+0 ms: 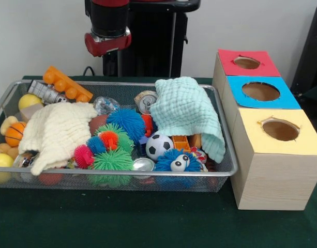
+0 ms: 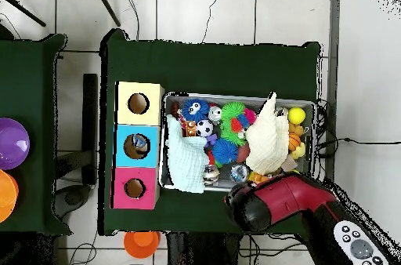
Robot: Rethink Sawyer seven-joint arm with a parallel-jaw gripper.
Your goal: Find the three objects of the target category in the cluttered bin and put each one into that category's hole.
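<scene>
The silver wire-mesh bin [image 1: 122,173] is full of toys and two cloths; it also shows in the overhead view [image 2: 235,96]. One crinkly see-through bottle [image 1: 105,105] lies near the bin's far side, between the cream cloth [image 1: 57,132] and a metal can [image 1: 146,101]; it also shows from above [image 2: 239,172]. No other bottle shows. The blue-surround hole [image 1: 260,91] is the middle one in the wooden box [image 1: 272,175]; from above [image 2: 138,145] something greyish shows inside it. My gripper [image 1: 107,44] hangs above the bin's far edge, clear of the toys [image 2: 244,203].
A mint cloth [image 1: 186,111] drapes over the bin's right end. Spiky balls [image 1: 112,160], a soccer ball [image 1: 159,145], another can [image 1: 143,164] and an orange block toy [image 1: 68,83] fill the bin. The red hole [image 1: 246,62] and the yellow hole [image 1: 280,130] flank the blue one.
</scene>
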